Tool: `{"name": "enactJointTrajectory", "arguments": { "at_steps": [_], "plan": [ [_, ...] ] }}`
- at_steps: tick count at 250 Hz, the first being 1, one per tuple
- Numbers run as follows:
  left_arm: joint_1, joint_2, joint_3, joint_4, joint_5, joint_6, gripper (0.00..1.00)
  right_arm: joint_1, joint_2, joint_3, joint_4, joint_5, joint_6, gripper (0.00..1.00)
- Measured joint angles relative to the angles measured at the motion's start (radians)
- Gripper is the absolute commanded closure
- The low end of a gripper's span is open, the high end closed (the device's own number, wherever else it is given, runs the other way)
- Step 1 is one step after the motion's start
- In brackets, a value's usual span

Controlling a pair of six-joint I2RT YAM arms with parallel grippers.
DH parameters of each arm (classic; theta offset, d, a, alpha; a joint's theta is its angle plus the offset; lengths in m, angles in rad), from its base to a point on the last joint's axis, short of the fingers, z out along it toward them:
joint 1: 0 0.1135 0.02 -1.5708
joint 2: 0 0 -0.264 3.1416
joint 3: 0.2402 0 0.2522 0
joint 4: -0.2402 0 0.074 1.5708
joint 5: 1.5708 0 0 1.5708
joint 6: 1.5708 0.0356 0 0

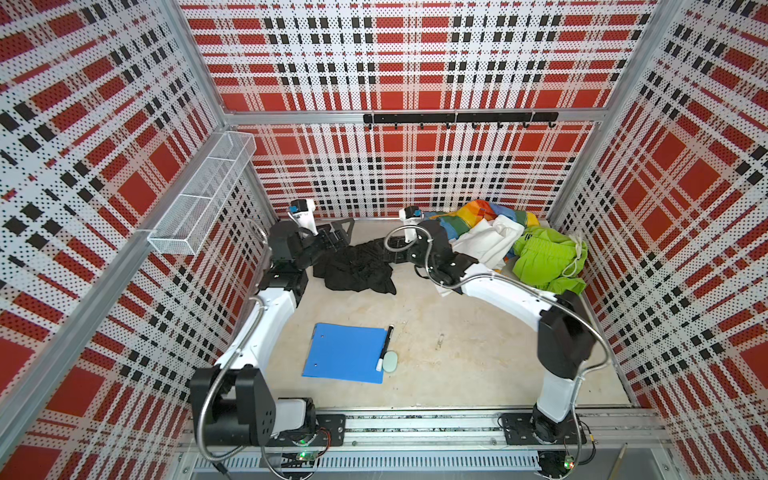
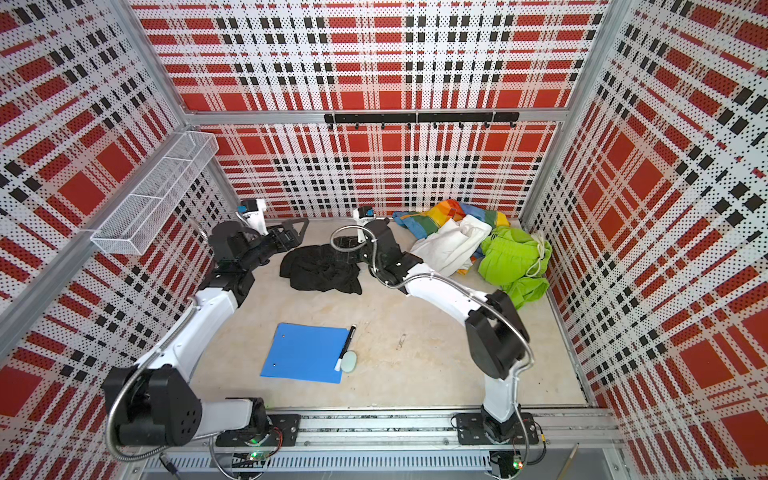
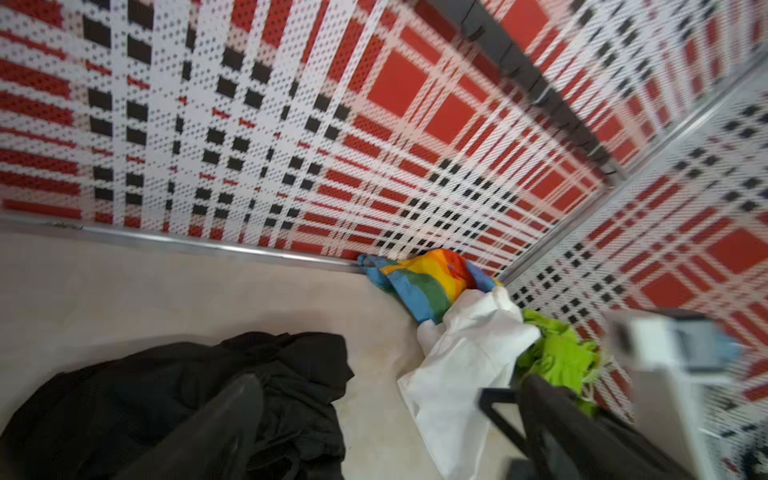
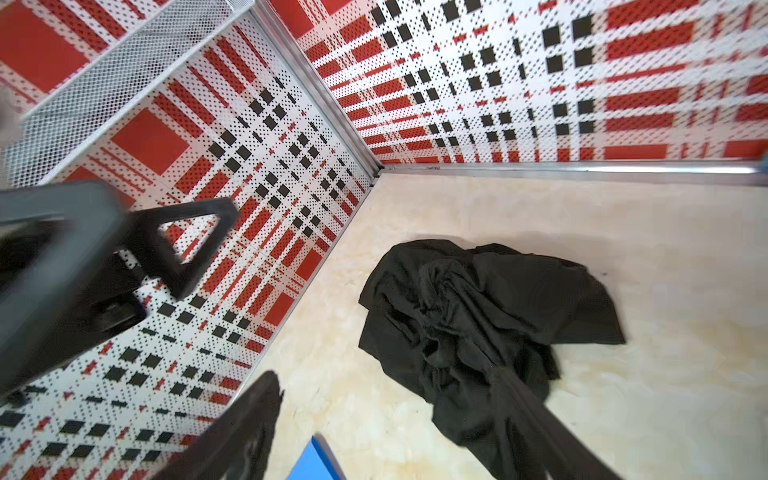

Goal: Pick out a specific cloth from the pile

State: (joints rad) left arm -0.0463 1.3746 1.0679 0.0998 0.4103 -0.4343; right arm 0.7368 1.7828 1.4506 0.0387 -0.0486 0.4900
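step: separation looks done | plain black soft cloth [image 1: 357,270] lies crumpled on beige counter [image 1: 436,332], apart from pile [image 1: 498,245] of white, rainbow and lime-green fabrics | my right gripper [image 4: 384,374] open over it, my left gripper [image 3: 388,380] open beside it | next: I think to lift away without snagging the fabric

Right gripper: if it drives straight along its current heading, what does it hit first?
Probably the black cloth: in the wrist view the open right gripper points down at it, with the table just beneath. Depth is unclear.
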Motion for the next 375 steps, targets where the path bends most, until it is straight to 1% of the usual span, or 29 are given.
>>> {"name": "enactJointTrajectory", "arguments": {
  "at_steps": [18,59,77,102,110,120,140,164,172,181,209,233,265,288,310,324,375],
  "plan": [
    [-0.052,0.089,0.039,-0.058,-0.073,0.022,0.01,-0.008,-0.111,-0.116,0.002,0.034,-0.032,0.00],
    [-0.143,0.301,0.114,-0.163,-0.213,0.043,0.00,-0.034,-0.299,-0.303,-0.034,0.106,-0.090,0.00],
    [-0.164,0.389,0.148,-0.195,-0.256,0.048,0.07,-0.050,-0.368,-0.360,-0.053,0.123,-0.106,0.00],
    [-0.169,0.505,0.201,-0.224,-0.301,0.057,0.09,-0.084,-0.454,-0.421,-0.060,0.126,-0.109,0.00],
    [-0.169,0.537,0.219,-0.231,-0.312,0.059,0.12,-0.094,-0.475,-0.434,-0.061,0.126,-0.109,0.00],
    [-0.169,0.575,0.241,-0.241,-0.321,0.060,0.19,-0.104,-0.501,-0.447,-0.064,0.126,-0.110,0.00],
    [-0.169,0.632,0.282,-0.258,-0.332,0.068,0.48,-0.117,-0.537,-0.460,-0.072,0.132,-0.111,0.00],
    [-0.169,0.652,0.308,-0.273,-0.341,0.076,0.77,-0.120,-0.565,-0.467,-0.083,0.140,-0.113,0.00],
    [-0.169,0.649,0.315,-0.281,-0.348,0.080,0.84,-0.121,-0.573,-0.470,-0.087,0.143,-0.113,0.00],
    [-0.169,0.644,0.321,-0.286,-0.361,0.089,0.88,-0.121,-0.580,-0.473,-0.092,0.146,-0.114,0.00],
    [-0.166,0.600,0.326,-0.328,-0.422,0.106,0.89,-0.122,-0.601,-0.497,-0.104,0.155,-0.114,0.00],
    [-0.138,0.536,0.316,-0.349,-0.462,0.115,0.89,-0.126,-0.613,-0.523,-0.113,0.166,-0.114,0.00],
    [-0.052,0.430,0.261,-0.351,-0.505,0.121,0.86,-0.132,-0.615,-0.542,-0.121,0.174,-0.114,0.00],
    [0.018,0.392,0.210,-0.336,-0.510,0.116,0.84,-0.132,-0.615,-0.547,-0.126,0.175,-0.114,0.00],
    [0.073,0.400,0.169,-0.332,-0.505,0.109,0.82,-0.132,-0.615,-0.549,-0.126,0.177,-0.114,0.00],
    [0.089,0.417,0.148,-0.332,-0.500,0.105,0.80,-0.132,-0.615,-0.551,-0.127,0.180,-0.114,0.00],
    [0.064,0.515,0.139,-0.316,-0.462,0.079,0.76,-0.132,-0.620,-0.558,-0.135,0.191,-0.114,0.00]
  ]
}}
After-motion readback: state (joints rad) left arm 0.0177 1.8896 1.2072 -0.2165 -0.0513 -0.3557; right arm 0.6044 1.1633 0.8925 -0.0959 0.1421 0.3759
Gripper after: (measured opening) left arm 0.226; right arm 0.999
